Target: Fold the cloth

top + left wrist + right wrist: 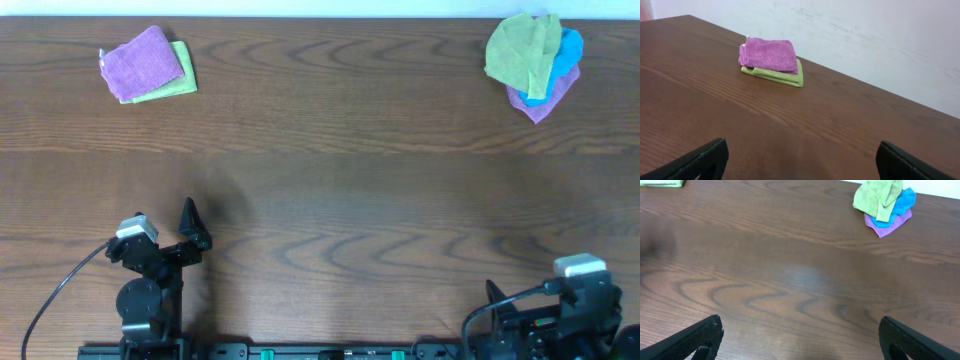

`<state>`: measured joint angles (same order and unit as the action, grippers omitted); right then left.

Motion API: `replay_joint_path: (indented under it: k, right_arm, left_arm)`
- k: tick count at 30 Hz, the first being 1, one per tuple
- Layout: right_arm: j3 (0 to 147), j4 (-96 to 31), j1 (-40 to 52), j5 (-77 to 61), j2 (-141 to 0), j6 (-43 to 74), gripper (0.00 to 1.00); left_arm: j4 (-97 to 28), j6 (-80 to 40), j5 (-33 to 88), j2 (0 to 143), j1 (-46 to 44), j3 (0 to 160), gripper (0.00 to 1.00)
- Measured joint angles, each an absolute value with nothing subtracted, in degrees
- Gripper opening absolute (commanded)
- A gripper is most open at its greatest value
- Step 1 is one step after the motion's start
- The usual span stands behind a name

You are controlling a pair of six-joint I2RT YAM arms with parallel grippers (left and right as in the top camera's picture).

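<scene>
Cloth pile [527,58] well beyond both jaws

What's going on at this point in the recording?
Nothing is being handled right now. The left arm and right arm sit at the near edge of the table, jaws open and empty. A folded purple-on-green stack lies at the far left. A crumpled cloth pile, green, blue and purple, lies at the far right, not yet folded.

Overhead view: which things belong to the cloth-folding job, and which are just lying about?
Job:
crumpled heap of green, blue and purple cloths, far right
folded stack, purple on green, far left

Just there:
black cable at the near edge
wooden table
</scene>
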<state>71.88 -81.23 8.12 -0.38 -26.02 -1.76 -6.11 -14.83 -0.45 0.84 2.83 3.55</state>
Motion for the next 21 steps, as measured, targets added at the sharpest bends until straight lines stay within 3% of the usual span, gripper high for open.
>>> replay_joint_path:
  k: [21]
  right_arm:
    - [71.9,-81.2,8.1,-0.4,-26.0,-1.8,0.99]
  left_arm:
    - [-6.1,-12.2,-0.4,0.8,2.8,3.6,0.95]
